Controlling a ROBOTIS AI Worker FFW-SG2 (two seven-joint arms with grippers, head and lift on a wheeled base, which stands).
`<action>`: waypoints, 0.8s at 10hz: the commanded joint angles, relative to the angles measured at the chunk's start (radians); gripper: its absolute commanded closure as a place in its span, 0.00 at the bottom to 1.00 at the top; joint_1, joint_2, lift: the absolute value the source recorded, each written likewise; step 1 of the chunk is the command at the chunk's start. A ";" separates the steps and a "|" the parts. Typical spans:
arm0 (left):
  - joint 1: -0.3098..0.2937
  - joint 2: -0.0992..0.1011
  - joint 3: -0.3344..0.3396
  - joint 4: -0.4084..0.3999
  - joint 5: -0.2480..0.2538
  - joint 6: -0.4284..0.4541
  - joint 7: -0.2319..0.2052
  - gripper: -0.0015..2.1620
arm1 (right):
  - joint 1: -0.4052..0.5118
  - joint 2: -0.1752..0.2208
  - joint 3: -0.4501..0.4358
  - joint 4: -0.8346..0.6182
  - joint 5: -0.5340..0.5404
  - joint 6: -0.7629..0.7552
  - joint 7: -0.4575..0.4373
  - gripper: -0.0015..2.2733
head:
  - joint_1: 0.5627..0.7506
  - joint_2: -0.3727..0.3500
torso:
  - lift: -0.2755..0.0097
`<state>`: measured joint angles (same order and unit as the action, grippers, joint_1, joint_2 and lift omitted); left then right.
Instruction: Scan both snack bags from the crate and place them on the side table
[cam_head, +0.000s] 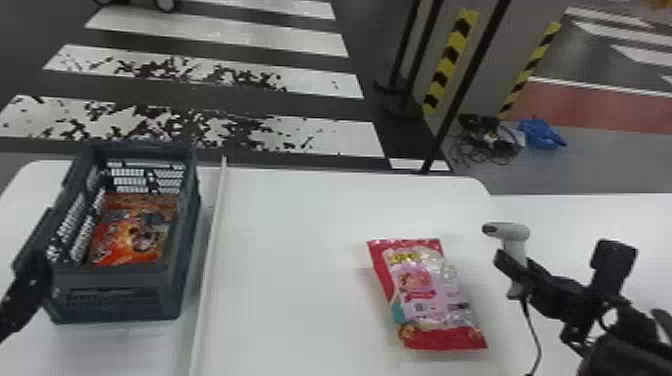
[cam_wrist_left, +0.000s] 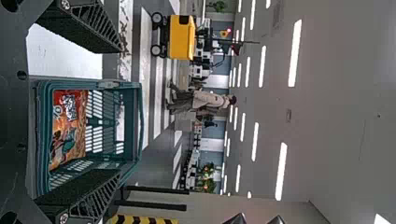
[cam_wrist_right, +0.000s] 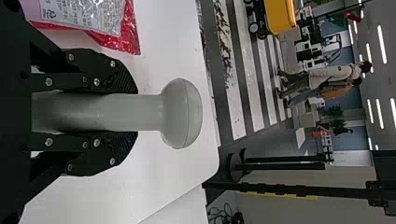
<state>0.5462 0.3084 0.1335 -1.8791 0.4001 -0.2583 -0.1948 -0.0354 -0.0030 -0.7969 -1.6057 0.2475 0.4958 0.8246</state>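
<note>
In the head view my left gripper (cam_head: 31, 282) is at the near left corner of the dark crate (cam_head: 120, 280). An orange-red snack bag (cam_head: 131, 237) lies inside the crate. Seen from the left wrist, my left gripper (cam_wrist_left: 116, 111) stands open, with the crate (cam_wrist_left: 39, 135) and the orange bag (cam_wrist_left: 70, 126) beyond its spread fingers. My right gripper (cam_head: 517, 272) is shut on the handle of the grey scanner (cam_head: 511, 231), right of a red and pink snack bag (cam_head: 425, 295) lying flat. In the right wrist view the gripper (cam_wrist_right: 135, 112) clasps the scanner (cam_wrist_right: 180, 113) from both sides.
A thin white ridge (cam_head: 212, 240) runs along the white table (cam_head: 295, 260) between crate and pink bag. The scanner's cable (cam_head: 534, 327) hangs toward the near edge. Another white surface (cam_head: 600, 215) adjoins at the right; dark posts stand behind.
</note>
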 joint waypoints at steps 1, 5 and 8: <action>0.000 0.000 0.000 0.000 0.000 0.000 0.000 0.04 | -0.021 0.004 0.007 0.107 0.012 -0.058 -0.019 0.99 | 0.70 0.19 | 0.62; -0.006 0.002 0.000 0.005 0.002 0.003 0.000 0.04 | -0.029 0.004 0.007 0.211 0.050 -0.184 -0.059 0.99 | 0.70 0.21 | 0.62; -0.009 0.003 0.000 0.009 0.002 0.000 0.000 0.04 | -0.034 0.003 0.015 0.244 0.081 -0.177 -0.059 0.99 | 0.70 0.22 | 0.62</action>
<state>0.5370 0.3102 0.1322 -1.8701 0.4019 -0.2557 -0.1948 -0.0670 -0.0028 -0.7834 -1.3702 0.3221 0.3183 0.7655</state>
